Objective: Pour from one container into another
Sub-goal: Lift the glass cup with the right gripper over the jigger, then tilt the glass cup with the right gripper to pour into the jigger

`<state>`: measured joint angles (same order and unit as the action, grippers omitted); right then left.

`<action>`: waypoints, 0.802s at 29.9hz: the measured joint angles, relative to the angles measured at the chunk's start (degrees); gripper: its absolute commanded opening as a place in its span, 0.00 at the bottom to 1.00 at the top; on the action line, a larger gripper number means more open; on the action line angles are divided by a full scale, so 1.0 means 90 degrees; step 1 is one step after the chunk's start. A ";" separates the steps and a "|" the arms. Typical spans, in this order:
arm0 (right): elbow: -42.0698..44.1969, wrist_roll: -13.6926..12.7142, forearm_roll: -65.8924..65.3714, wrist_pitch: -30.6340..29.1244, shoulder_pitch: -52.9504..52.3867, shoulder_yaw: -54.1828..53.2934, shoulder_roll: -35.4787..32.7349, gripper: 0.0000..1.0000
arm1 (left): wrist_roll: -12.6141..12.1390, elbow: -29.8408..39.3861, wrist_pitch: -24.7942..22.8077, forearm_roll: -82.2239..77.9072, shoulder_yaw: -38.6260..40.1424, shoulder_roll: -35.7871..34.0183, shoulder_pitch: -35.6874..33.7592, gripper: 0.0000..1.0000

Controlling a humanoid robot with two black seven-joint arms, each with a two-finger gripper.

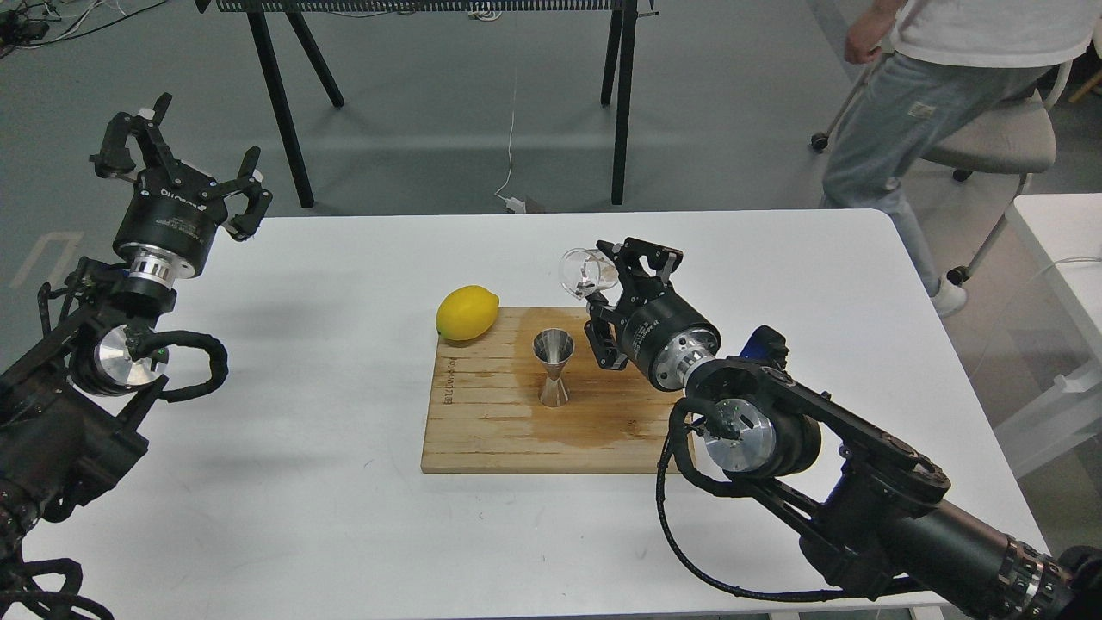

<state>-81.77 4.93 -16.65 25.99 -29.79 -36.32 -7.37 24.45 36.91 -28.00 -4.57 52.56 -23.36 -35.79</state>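
The steel jigger (554, 368) stands upright on the wooden cutting board (482, 422), near its middle. My right gripper (613, 280) is shut on the clear glass cup (585, 272) and holds it in the air, tipped to the left, above and a little right of the jigger's mouth. A small amount of liquid shows inside the cup. My left gripper (176, 159) is open and empty, raised at the table's far left corner.
A yellow lemon (467, 313) rests at the board's back left corner. A wet stain (603, 422) darkens the board's middle and right. A person (930, 95) and a chair stand beyond the white table's (301, 482) far right corner. A black table frame is behind.
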 measured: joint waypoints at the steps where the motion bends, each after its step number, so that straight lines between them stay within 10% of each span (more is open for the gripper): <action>1: 0.0000 -0.0001 -0.0123 0.0001 -0.0001 0.0081 -0.0024 0.34 | 0.0000 0.0000 0.0000 0.0000 0.0000 0.0000 0.0001 1.00; 24: 0.0052 -0.0030 -0.1279 0.0224 -0.0601 0.1197 -0.0323 0.34 | 0.0007 0.0030 0.0000 -0.0011 -0.0030 0.0037 0.0017 1.00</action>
<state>-81.30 4.65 -28.16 28.00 -35.20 -25.54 -10.27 24.52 37.18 -28.00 -4.66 52.29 -23.03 -35.64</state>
